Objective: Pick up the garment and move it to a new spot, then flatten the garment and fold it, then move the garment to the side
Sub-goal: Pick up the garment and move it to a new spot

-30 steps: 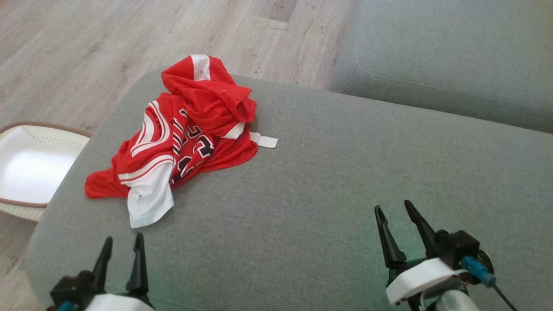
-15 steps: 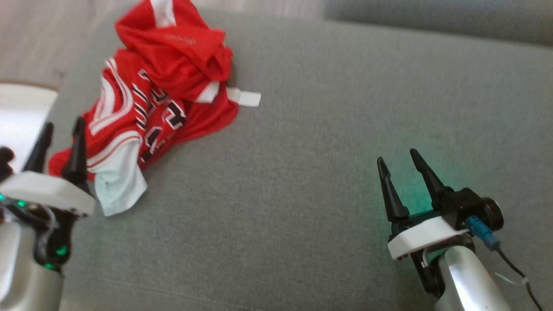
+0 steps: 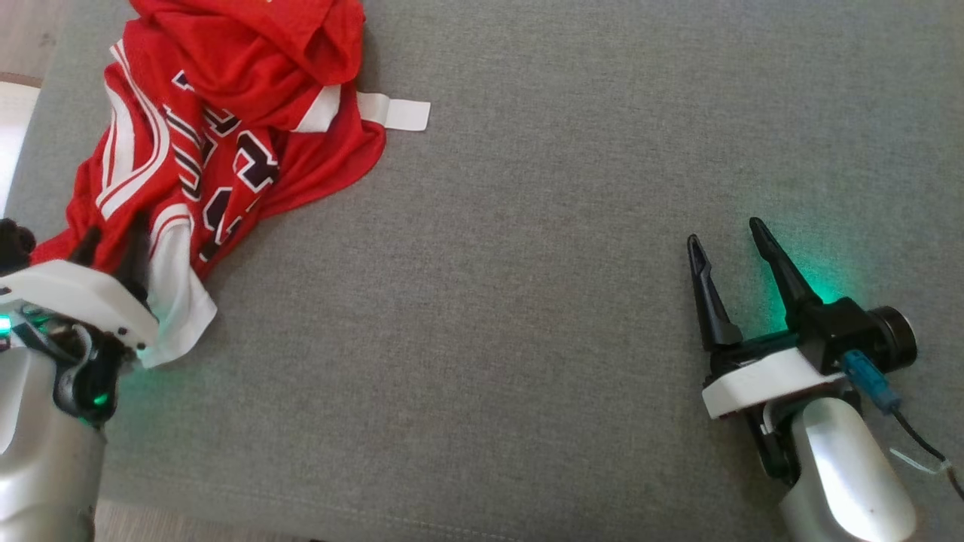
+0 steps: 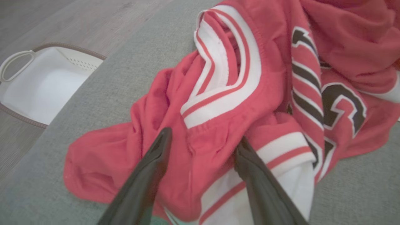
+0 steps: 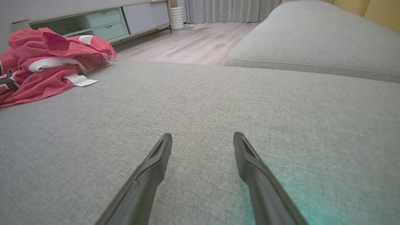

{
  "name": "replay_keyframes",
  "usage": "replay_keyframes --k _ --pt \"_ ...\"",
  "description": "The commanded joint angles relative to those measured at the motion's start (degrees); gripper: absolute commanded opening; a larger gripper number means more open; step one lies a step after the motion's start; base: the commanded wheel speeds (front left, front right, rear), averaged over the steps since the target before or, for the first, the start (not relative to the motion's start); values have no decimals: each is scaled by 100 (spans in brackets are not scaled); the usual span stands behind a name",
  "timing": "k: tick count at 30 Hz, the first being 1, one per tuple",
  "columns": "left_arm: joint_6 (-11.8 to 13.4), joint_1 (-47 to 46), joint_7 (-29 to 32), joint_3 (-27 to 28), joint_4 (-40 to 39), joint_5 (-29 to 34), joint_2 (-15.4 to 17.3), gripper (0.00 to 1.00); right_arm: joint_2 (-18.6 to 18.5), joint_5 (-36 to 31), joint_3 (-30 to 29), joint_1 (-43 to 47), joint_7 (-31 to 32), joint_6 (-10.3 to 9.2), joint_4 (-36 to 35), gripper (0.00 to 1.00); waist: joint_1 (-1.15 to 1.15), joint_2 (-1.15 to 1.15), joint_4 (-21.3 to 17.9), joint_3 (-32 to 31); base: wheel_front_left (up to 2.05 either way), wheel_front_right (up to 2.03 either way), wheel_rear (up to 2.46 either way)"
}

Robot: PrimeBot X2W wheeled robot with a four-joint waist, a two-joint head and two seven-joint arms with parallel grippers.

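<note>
Left gripper (image 4: 203, 137), fingers spread wide, straddles a fold of the crumpled red jersey (image 3: 226, 98) at the left end of the sofa cushion (image 3: 527, 301). Closing here may pinch only one loose layer, letting the bundle slip. Right gripper (image 3: 724, 231), fingers apart and empty, hovers well apart.

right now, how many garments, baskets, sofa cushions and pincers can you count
garment: 1
basket: 1
sofa cushions: 2 (near cushion, far cushion)
pincers: 2 (left pincer, right pincer)
total: 6
</note>
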Motion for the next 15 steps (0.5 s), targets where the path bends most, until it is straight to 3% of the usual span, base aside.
replay_keyframes --k 1,2,3,9,15 --pt "9 -187 -19 170 11 -98 264 44 -6 -66 110 -51 -33 -4 -113 100 -1 0 13 -25 0 0 0" --pt "9 -234 -27 121 121 -131 246 10 -10 -71 109 -52 -28 -4 -107 100 -1 0 21 -57 0 0 0" --pt "9 -294 -95 14 288 -152 257 0 -9 -71 116 -48 -20 -4 -96 100 -1 0 29 -128 0 0 0" --pt "9 -406 -528 -131 170 -383 497 0 28 27 135 41 -25 -4 0 100 -1 0 40 -556 0 0 0" --pt "9 -514 -725 -101 -688 -495 961 0 102 250 207 202 -33 -4 133 100 -1 0 -50 -1125 0 0 0"
